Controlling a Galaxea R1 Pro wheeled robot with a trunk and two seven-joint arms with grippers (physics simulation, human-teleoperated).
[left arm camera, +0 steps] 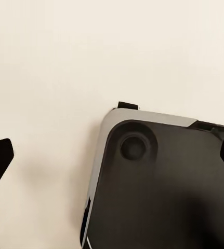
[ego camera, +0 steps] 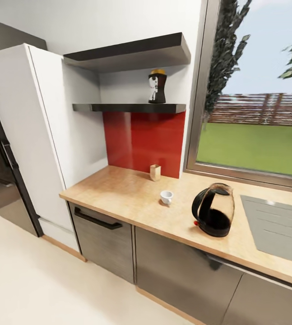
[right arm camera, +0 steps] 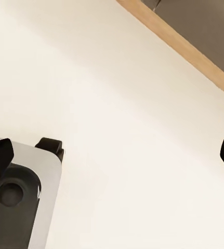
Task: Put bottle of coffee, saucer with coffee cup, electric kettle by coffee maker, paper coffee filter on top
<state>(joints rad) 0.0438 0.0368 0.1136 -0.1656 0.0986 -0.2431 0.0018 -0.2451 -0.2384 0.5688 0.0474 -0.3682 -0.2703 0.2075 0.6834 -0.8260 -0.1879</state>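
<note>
Bright, even daylight fills the kitchen, coming from the window (ego camera: 254,113). The shelves (ego camera: 132,107) cast soft shadows on the wall, and the kettle (ego camera: 213,210) shows faint glare. Straight lines lean toward the head view's edges. Both wrist views look soft and washed out over the pale floor (right arm camera: 122,129).

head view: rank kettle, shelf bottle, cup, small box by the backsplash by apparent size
1. Electric kettle, largest, though it's also nearest the camera.
2. Bottle of coffee.
3-4. Coffee cup and brown box: too alike to rank.
</note>
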